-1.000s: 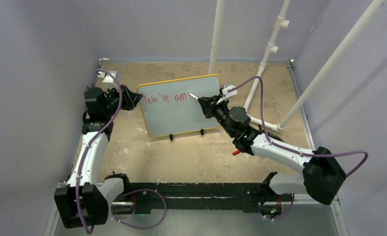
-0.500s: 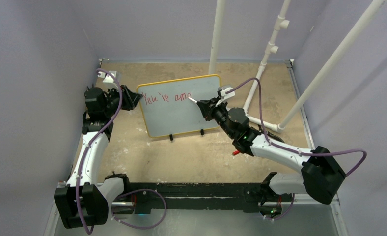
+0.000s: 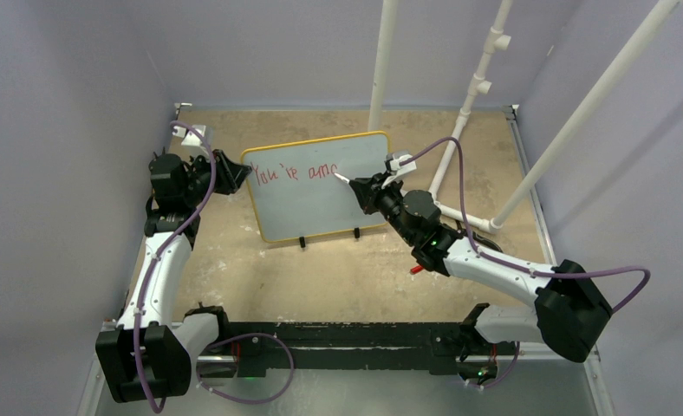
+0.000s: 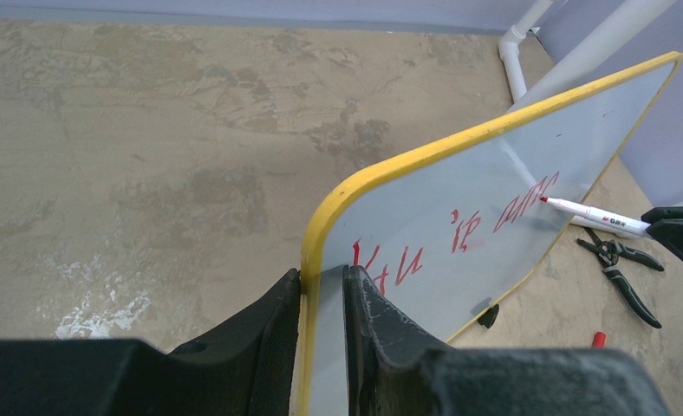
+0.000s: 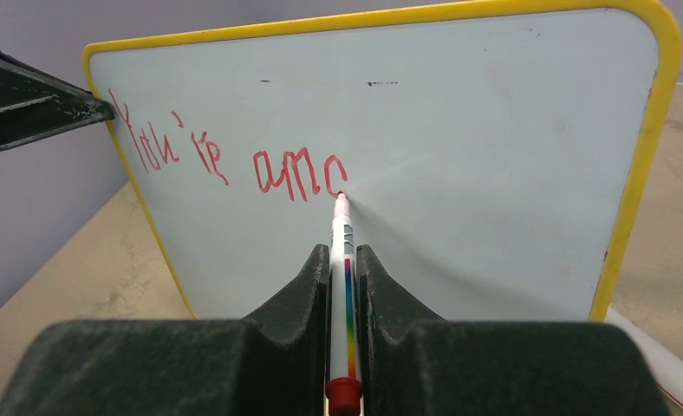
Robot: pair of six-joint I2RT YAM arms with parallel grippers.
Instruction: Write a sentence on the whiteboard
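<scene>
Writing: your right gripper (image 5: 342,260) pinches the marker (image 5: 341,232), tip touching the whiteboard (image 5: 477,147).
Blank space lies rightward; left gripper (image 4: 321,284) clamps the board's left edge.

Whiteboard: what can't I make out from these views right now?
- Top external: part of the whiteboard's right edge hidden by right end effector.
- Right wrist: board's bottom edge, feet hidden behind right end effector holding the marker.
- Left wrist: board's lower near corner hidden by left end effector.
</scene>
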